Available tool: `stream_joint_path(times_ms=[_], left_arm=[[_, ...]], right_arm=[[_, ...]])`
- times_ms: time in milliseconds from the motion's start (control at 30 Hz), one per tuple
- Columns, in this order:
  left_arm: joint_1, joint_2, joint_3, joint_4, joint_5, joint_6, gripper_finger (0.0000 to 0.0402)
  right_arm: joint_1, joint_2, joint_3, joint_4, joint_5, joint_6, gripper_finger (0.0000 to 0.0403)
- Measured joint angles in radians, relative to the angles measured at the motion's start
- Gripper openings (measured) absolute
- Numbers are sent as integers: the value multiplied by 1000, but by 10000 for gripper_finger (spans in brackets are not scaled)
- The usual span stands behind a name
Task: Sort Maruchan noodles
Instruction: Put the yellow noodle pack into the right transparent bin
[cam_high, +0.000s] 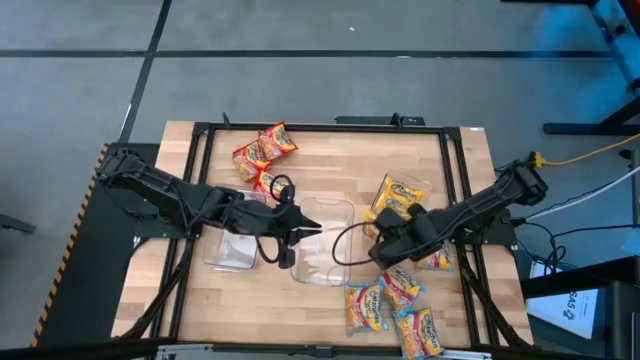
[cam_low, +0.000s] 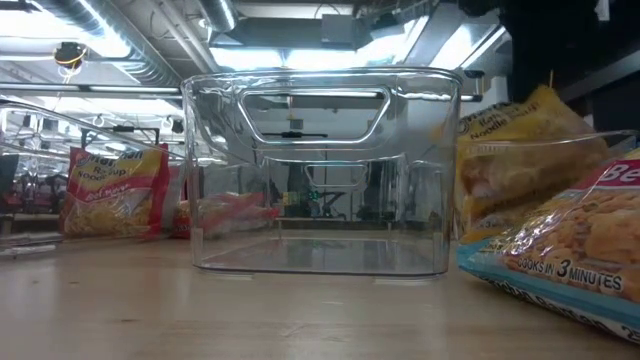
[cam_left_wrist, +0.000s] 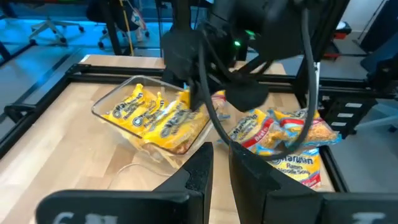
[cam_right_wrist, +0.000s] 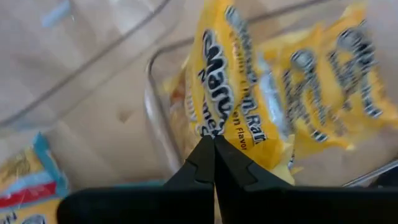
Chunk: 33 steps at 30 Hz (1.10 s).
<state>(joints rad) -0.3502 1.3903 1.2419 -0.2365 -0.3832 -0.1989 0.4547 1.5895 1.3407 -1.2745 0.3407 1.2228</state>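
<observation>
1. Yellow noodle packet (cam_right_wrist: 233, 99): crinkly plastic, black "Maruchan" lettering down its length, small red flavour text. The right gripper (cam_right_wrist: 214, 144) pinches its lower edge and holds it over a clear tray (cam_right_wrist: 163, 130) that already has more yellow packets (cam_right_wrist: 336, 87) in it.
2. Right gripper's fingers are pressed together on the packet edge, no gap showing. In the high view it (cam_high: 385, 252) sits right of table centre, at the near edge of the yellow-packet tray (cam_high: 378, 195).
3. Left wrist view shows the same tray (cam_left_wrist: 109, 102) tilted, yellow packets (cam_left_wrist: 155, 115) piled inside, dark right arm over it.
4. Red packets (cam_high: 262, 155): a few lie loose at the far left part of the table, red-orange print with pale noodles. Low view shows one (cam_low: 115, 190) standing nearly upright at left.
5. Blue-trimmed packets (cam_high: 395, 305): several in a loose heap at the near right, yellow noodle picture with blue border and red band. One (cam_low: 560, 245) lies close to the low camera, reading "3 MINUTES".
6. Empty clear tray (cam_high: 325, 240) is at table centre; another clear tray (cam_high: 232, 245) is to its left.
7. Left gripper (cam_high: 305, 232) hovers at the left rim of the centre tray, fingers (cam_left_wrist: 199, 168) narrowly parted, holding nothing.
8. Wooden table (cam_high: 200, 300) sits inside a black frame.
</observation>
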Motion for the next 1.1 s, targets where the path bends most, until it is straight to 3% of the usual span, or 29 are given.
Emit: stream_joint_path(times_ms=[167, 300, 567, 900, 1100], left_arm=[[-2, 0, 0, -38, -2, 0, 45], [-2, 0, 0, -57, -3, 0, 45], [-4, 0, 0, -71, -2, 0, 45], [-4, 0, 0, -70, -2, 0, 45], [-4, 0, 0, -70, -2, 0, 45]], right_arm=[[37, 29, 0, 59, -70, 8, 0], [59, 28, 0, 56, -65, 53, 0], [47, 28, 0, -7, -75, 93, 0], [22, 27, -54, 36, -169, 90, 0], [20, 27, -86, 68, -137, 89, 0]])
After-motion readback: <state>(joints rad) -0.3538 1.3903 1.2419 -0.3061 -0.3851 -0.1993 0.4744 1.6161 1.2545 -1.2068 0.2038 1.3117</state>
